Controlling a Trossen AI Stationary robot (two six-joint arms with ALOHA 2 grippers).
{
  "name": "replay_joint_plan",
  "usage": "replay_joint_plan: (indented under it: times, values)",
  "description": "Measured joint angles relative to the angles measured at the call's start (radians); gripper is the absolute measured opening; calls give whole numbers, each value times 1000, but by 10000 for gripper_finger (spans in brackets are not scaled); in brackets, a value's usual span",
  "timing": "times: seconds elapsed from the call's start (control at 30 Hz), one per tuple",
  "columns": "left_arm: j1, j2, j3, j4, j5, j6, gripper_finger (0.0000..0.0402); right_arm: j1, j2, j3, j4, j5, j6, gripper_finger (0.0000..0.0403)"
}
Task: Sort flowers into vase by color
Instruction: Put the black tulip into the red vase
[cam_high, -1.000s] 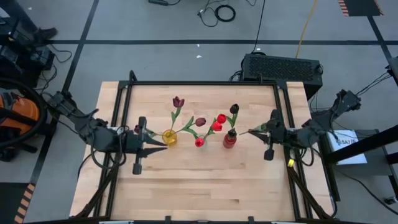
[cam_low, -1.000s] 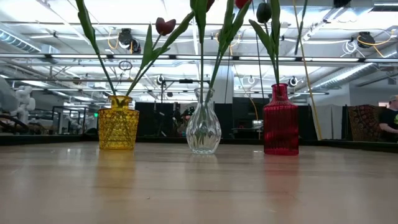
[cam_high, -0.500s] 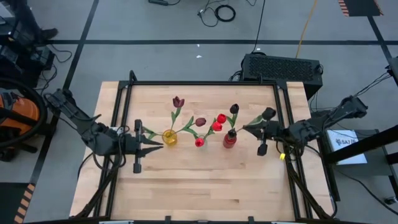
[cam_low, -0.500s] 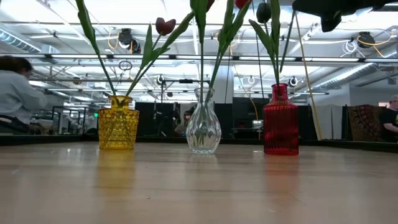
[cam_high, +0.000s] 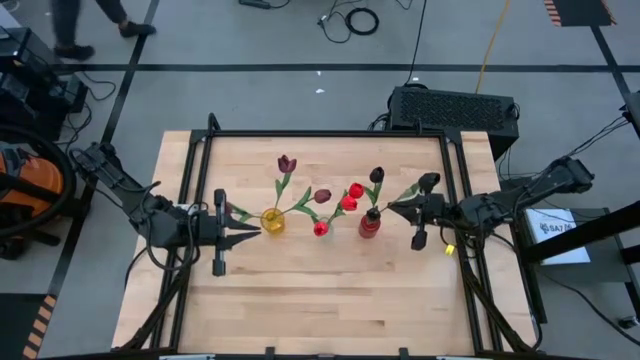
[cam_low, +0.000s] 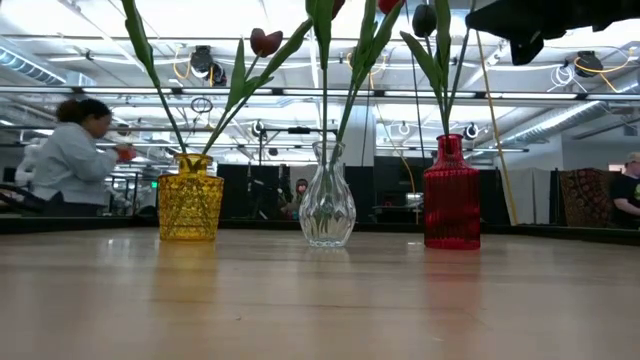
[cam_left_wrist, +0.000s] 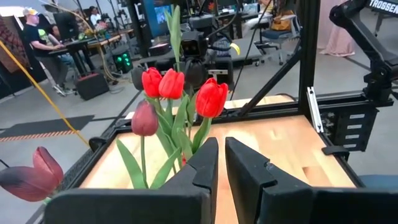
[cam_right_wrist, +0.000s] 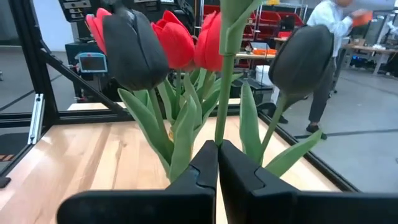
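Right gripper (cam_high: 392, 209), fingers pinching a dark tulip's stem (cam_right_wrist: 225, 93), hovers just beside the red vase (cam_high: 369, 225); next, lower the stem into its neck. Left gripper (cam_high: 255, 232) waits beside the yellow vase (cam_high: 272, 221), fingers nearly together, empty.

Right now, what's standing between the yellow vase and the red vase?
The clear glass vase stands between the yellow vase and the red vase; the low view shows it best. From above, red tulips rise there.

You can read some lettering right now: white capitals "TROSSEN", cut off by the picture's edge, on the black metal robot arm (cam_left_wrist: 367, 37) in the left wrist view. The white box at the right of the high view also carries text you could make out: "SAJ".
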Motion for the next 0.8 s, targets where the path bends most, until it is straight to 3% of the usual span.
replay_joint_plan:
  times: [0.8]
  values:
    - [0,1,0,-34,3,-2,38,-40,140,0,3,5,53,0]
